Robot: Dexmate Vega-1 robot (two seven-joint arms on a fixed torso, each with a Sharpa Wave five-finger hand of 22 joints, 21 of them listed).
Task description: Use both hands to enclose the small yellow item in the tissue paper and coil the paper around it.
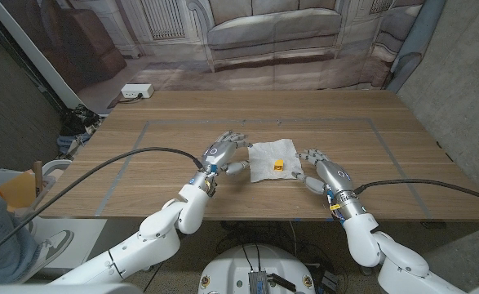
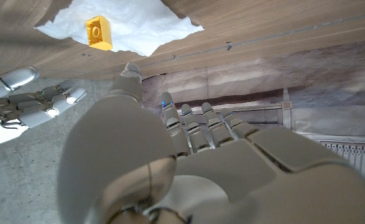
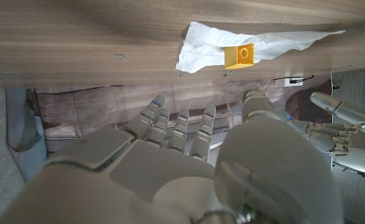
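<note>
Fingers [image 1: 236, 139] flanking yellow block [image 1: 280, 167]

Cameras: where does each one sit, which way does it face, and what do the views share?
Head view: on the robot's head, looking down at the table; both arms, left hand, right hand.
Left wrist view: behind the left hand, facing the tissue.
Right wrist view: behind the right hand, facing the tissue.
Shared: all show the tissue and yellow block.
</note>
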